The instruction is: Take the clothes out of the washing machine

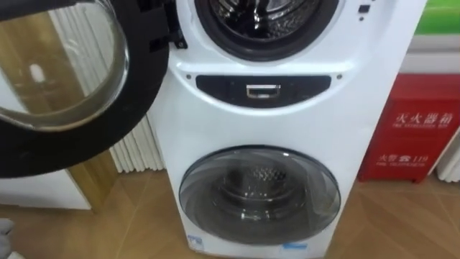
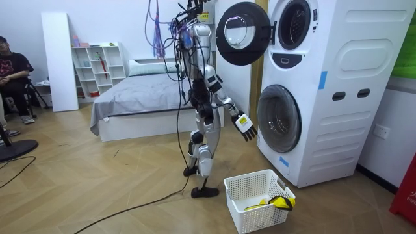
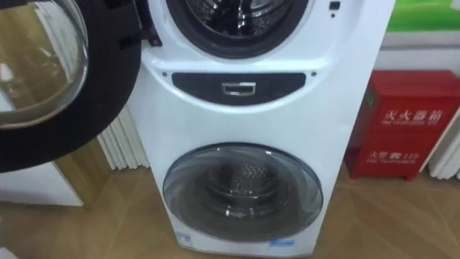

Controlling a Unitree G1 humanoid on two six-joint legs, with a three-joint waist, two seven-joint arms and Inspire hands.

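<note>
I stand facing a white stacked washing machine. Its upper round door is swung wide open to my left. The upper drum is open, and the part I see is bare shiny metal. The lower drum door is closed. In the room view my right hand is held forward and low in front of the lower door, open, with fingers spread and nothing in it. A pale bit of the bed shows at the bottom left corner. A white laundry basket on the floor to my right holds a yellow garment.
A red fire-equipment box stands on the floor right of the machine. A white radiator and a wooden panel are behind the open door. A bed and a seated person are at the room view's left.
</note>
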